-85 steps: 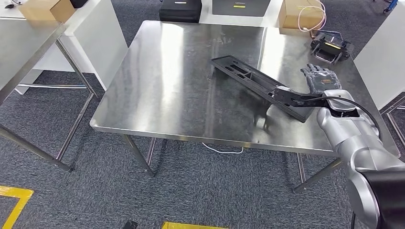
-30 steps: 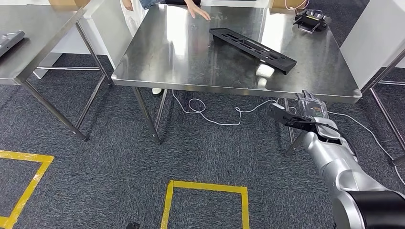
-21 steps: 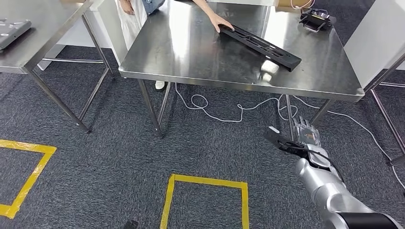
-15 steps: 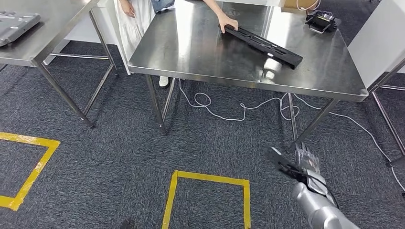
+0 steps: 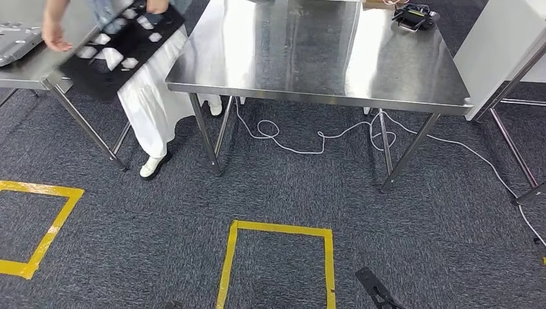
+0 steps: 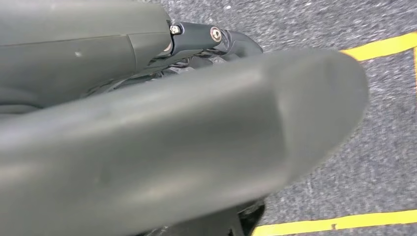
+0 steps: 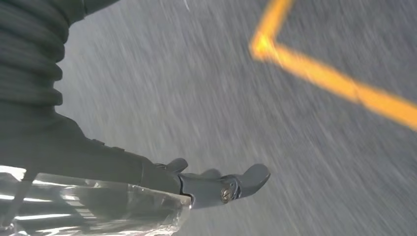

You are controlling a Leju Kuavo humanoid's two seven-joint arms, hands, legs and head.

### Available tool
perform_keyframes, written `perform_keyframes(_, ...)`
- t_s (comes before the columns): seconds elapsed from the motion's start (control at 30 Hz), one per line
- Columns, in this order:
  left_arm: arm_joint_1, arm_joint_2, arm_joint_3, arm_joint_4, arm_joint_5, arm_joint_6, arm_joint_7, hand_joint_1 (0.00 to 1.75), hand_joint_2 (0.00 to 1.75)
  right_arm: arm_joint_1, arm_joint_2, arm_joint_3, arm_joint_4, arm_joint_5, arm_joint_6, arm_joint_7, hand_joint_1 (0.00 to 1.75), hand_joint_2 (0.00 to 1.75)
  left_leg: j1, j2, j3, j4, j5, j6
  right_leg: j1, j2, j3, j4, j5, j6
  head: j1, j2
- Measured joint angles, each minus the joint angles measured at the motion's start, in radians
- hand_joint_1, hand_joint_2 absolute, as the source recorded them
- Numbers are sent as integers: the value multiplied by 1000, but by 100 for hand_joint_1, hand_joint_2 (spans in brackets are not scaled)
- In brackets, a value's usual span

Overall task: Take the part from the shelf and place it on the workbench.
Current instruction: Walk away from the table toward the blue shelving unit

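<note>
The black slotted part (image 5: 119,48) was in the upper left of the head view, carried by a person (image 5: 151,96) in a white garment who stood between the steel workbench (image 5: 309,64) and a second steel table (image 5: 29,61) at the far left edge. It was off the workbench altogether, hanging in the air over the near corner of that second table, its long axis running on a slant from lower left to upper right of the frame. One of the person's hands held its upper end; the other reached out over the second table.

From either robot hand the part lay far away, up and to the left. The right hand (image 7: 216,189) hung low over the grey carpet, at the bottom edge of the head view. It held nothing, its thumb stuck out straight, and only the tips of its other fingers showed, so whether they were spread or curled could not be told. The left hand (image 6: 206,42) was mostly hidden behind its own blurred thumb; I could not tell its state. By its side the left arm was probably the nearer of the two, though neither was within reach.

Near the workbench's far right corner lay a small black device (image 5: 412,16). White cable (image 5: 302,138) trailed on the carpet beneath, and yellow floor tape (image 5: 277,248) marked squares in the lower frame.
</note>
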Motion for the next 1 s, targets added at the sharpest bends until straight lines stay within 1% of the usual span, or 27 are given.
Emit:
perform_keyframes(0.03, 1, 0, 1, 0, -1, 2, 0, 0, 0, 20, 9, -21, 6, -10, 18, 15, 0, 175, 3, 0, -10, 61, -31, -5, 1, -2, -11, 2, 9, 1, 0, 0)
perform_keyframes(0.07, 1, 0, 2, 0, -4, 5, 1, 0, 0, 43, 18, -39, 12, -9, 29, 36, 0, 175, 7, 0, -6, 98, -39, -9, 1, -5, -22, 4, 17, 3, 0, 0)
perform_keyframes(0.1, 2, 1, 4, 0, -8, 8, 2, 0, 0, 66, 27, -51, 19, 5, 36, 58, 0, 175, 11, 0, 13, 102, -27, -12, 0, -7, -33, 8, 22, 6, 0, 0)
perform_keyframes(0.13, 3, 1, 5, 0, -13, 11, 3, 0, 0, 87, 35, -57, 25, 29, 41, 81, 0, 175, 15, 0, 52, 66, -4, -14, -1, -9, -44, 13, 27, 10, 0, 0)
perform_keyframes(0.17, 2, 1, 6, 0, -19, 13, 6, 0, 0, 105, 43, -58, 31, 50, 46, 100, 0, 175, 18, -1, 105, 3, 16, -14, -2, -8, -54, 19, 31, 15, -1, 0)
perform_keyframes(0.23, -2, 2, 7, 0, -31, 17, 14, 0, 0, 131, 60, -58, 38, 77, 54, 124, 0, 175, 19, -4, 200, -130, 21, -11, 0, -5, -70, 29, 40, 28, -1, 0)
perform_keyframes(0.27, -4, 2, 7, 0, -37, 19, 18, 0, 0, 139, 67, -58, 41, 82, 58, 129, 0, 175, 16, -6, 223, -168, 14, -8, 1, -4, -74, 32, 46, 36, -1, 0)
perform_keyframes(0.3, -6, 1, 7, 0, -43, 21, 22, 0, 0, 147, 74, -58, 44, 85, 60, 131, 0, 175, 12, -7, 229, -183, 9, -3, 2, -3, -77, 31, 53, 45, 0, 0)
perform_keyframes(0.37, -5, 0, 7, 0, -50, 23, 26, 0, 0, 159, 83, -58, 51, 90, 66, 133, 0, 175, 7, -2, 213, -190, 25, 17, 1, -3, -84, 31, 60, 59, 0, 0)
perform_keyframes(0.4, -5, -2, 7, 0, -52, 25, 27, 0, 0, 162, 87, -58, 54, 93, 69, 133, 0, 175, 6, 1, 202, -193, 37, 31, 1, -2, -91, 42, 45, 59, 1, 0)
perform_keyframes(0.43, -5, -3, 7, 0, -53, 26, 27, 0, 0, 165, 90, -58, 56, 95, 73, 133, 0, 175, 6, 5, 189, -197, 50, 43, 2, -1, -104, 70, 12, 53, 2, 0)
perform_keyframes(0.47, -5, -5, 7, 0, -54, 26, 27, 0, 0, 166, 92, -57, 58, 98, 77, 134, 0, 175, 6, 8, 175, -198, 61, 50, 1, 0, -119, 118, -36, 44, 4, 0)
perform_keyframes(0.5, -5, -6, 7, 0, -55, 26, 27, 0, 0, 167, 94, -57, 60, 101, 79, 134, 0, 175, 4, 9, 159, -198, 74, 55, 1, 0, -134, 180, -85, 37, 6, 0)
perform_keyframes(0.53, -5, -7, 7, 0, -55, 26, 27, 0, 0, 168, 95, -57, 61, 102, 80, 134, 0, 175, 1, 11, 143, -197, 87, 56, 1, 0, -147, 244, -120, 36, 6, 0)
perform_keyframes(0.57, -5, -8, 7, 0, -56, 26, 27, 0, 0, 168, 96, -57, 62, 103, 80, 134, 0, 175, -1, 13, 126, -197, 100, 57, 2, 1, -148, 294, -134, 42, 7, 0)
perform_keyframes(0.6, -5, -8, 7, 0, -56, 26, 27, 0, 0, 168, 96, -57, 63, 104, 80, 135, 0, 175, -3, 15, 110, -196, 114, 56, 3, 1, -136, 318, -124, 51, 7, 0)
perform_keyframes(0.63, -5, -9, 7, 0, -56, 26, 27, 0, 0, 168, 95, -57, 63, 105, 80, 135, 0, 175, -5, 16, 95, -195, 127, 55, 5, 1, -108, 306, -100, 61, 6, 0)
perform_keyframes(0.67, -5, -10, 7, 0, -56, 26, 27, 0, 0, 167, 95, -57, 63, 106, 80, 135, 0, 175, -7, 16, 82, -195, 140, 53, 7, 1, -61, 260, -76, 66, 7, 0)
perform_keyframes(0.7, -5, -11, 7, 0, -57, 26, 27, 0, 0, 166, 95, -57, 63, 109, 80, 136, 0, 175, -9, 16, 71, -194, 152, 49, 10, 1, 2, 183, -66, 64, 7, 0)
perform_keyframes(0.73, -6, -12, 7, 0, -57, 25, 26, 0, 0, 164, 95, -57, 63, 114, 80, 136, 0, 175, -13, 17, 61, -193, 163, 45, 15, 1, 62, 92, -73, 57, 6, 0)
perform_keyframes(0.77, -6, -13, 7, 0, -58, 23, 23, 0, 0, 162, 96, -57, 63, 119, 81, 136, 0, 175, -16, 17, 55, -193, 173, 40, 19, 1, 106, 20, -85, 48, 5, 0)
perform_keyframes(0.8, -6, -14, 7, 0, -58, 21, 20, 0, 0, 161, 96, -56, 63, 125, 82, 136, 0, 175, -18, 18, 52, -193, 182, 35, 23, 2, 132, -28, -99, 38, 3, 0)
perform_keyframes(0.87, -5, -14, 7, 0, -58, 19, 17, 0, 0, 164, 98, -53, 65, 132, 88, 136, 0, 175, -13, 18, 48, -194, 195, 23, 18, 1, 130, -45, -96, 22, 0, 0)
perform_keyframes(0.9, -3, -15, 7, 0, -58, 19, 19, 0, 0, 167, 98, -52, 66, 135, 92, 138, 0, 175, -8, 16, 42, -185, 181, 17, 14, 0, 125, -45, -87, 12, 1, 0)
perform_keyframes(0.93, -1, -15, 7, 0, -59, 19, 23, 0, 0, 170, 98, -51, 67, 136, 95, 140, 0, 175, -4, 14, 34, -161, 149, 10, 9, -1, 120, -45, -78, 2, 0, 0)
perform_keyframes(0.97, 0, -16, 7, 0, -60, 18, 29, 0, 0, 173, 98, -50, 68, 137, 97, 142, 0, 175, 0, 10, 19, -115, 99, 4, 7, -2, 113, -45, -69, -5, 0, 0)
perform_keyframes(1.0, 1, -17, 7, 0, -61, 17, 36, 0, 0, 177, 98, -50, 68, 136, 99, 144, 0, 131, 3, 8, 1, -50, 45, -3, 8, -1, 104, -44, -61, -10, -1, 0)
